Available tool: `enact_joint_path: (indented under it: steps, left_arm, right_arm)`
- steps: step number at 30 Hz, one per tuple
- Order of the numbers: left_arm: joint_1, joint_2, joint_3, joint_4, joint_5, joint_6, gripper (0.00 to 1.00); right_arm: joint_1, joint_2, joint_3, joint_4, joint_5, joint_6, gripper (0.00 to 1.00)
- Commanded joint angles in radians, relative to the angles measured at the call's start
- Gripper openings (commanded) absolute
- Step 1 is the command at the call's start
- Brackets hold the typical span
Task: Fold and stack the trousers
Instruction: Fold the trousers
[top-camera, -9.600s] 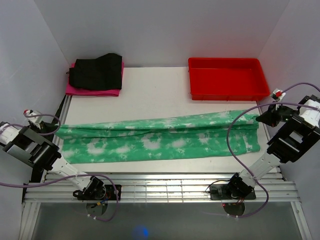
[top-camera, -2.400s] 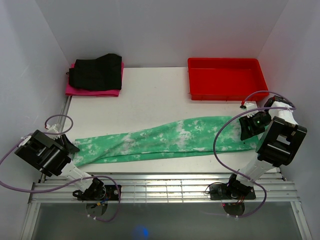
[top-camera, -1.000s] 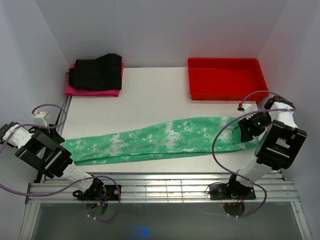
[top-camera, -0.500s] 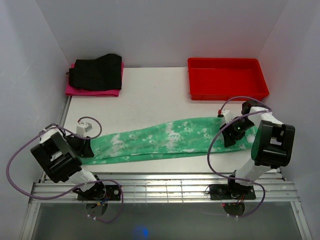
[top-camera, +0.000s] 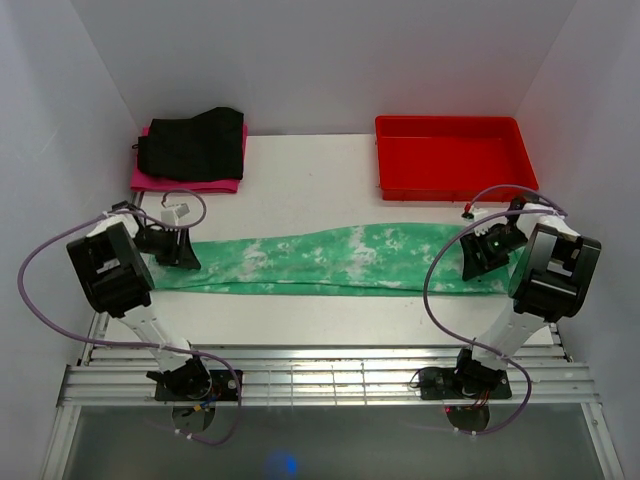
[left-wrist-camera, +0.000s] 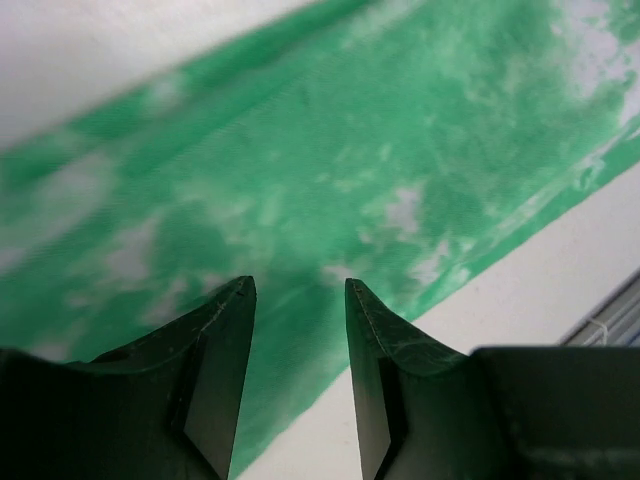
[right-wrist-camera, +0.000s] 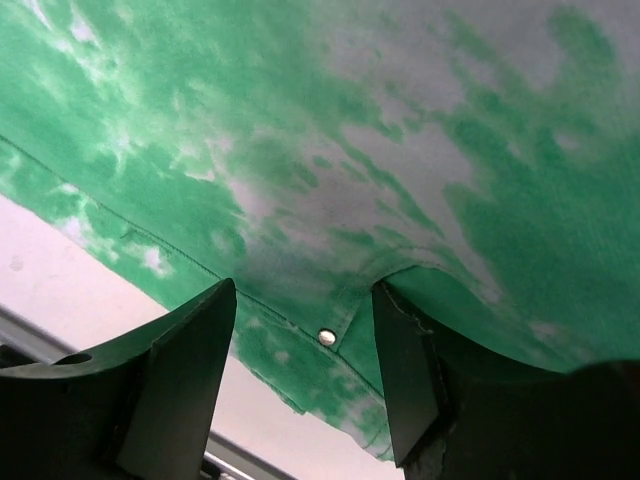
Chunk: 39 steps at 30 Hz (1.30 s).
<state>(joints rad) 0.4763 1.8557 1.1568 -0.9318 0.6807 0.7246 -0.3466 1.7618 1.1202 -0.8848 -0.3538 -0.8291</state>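
White tabletop (top-camera: 300, 190); trousers (top-camera: 340, 260), both ends obscured.

trousers (top-camera: 340, 262): lengthwise across table (top-camera: 300, 190) middle | tray (top-camera: 455, 158): behind, far right | folded garments (top-camera: 192, 150): stacked behind, far left

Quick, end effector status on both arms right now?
Left end effector: open, over the trousers, gripping nothing.
Right end effector: open, over the trousers, gripping nothing.
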Motion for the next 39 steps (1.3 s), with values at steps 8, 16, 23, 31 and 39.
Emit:
enact_joint_path:
  steps: [8, 16, 23, 31, 39]
  left_arm:
    - [0.030, -0.196, 0.211, -0.148, 0.036, 0.286, 0.56]
    - [0.120, -0.139, 0.290, -0.326, 0.104, 0.470, 0.53]
    - [0.229, -0.079, 0.291, -0.438, 0.140, 0.605, 0.55]
    - [0.269, -0.114, 0.236, -0.437, 0.105, 0.728, 0.58]
    - [0.269, -0.230, 0.069, -0.397, 0.049, 1.013, 0.70]
  right_arm:
    - [0.135, -0.221, 0.132, -0.020, -0.135, -0.131, 0.55]
    - [0.647, -0.341, -0.006, 0.131, -0.084, -0.022, 0.38]
    - [0.896, -0.242, -0.031, 0.219, 0.012, 0.012, 0.41]
    - [0.994, -0.130, -0.054, 0.263, 0.099, 0.008, 0.41]
    - [1.003, -0.075, -0.080, 0.346, 0.191, 0.002, 0.38]
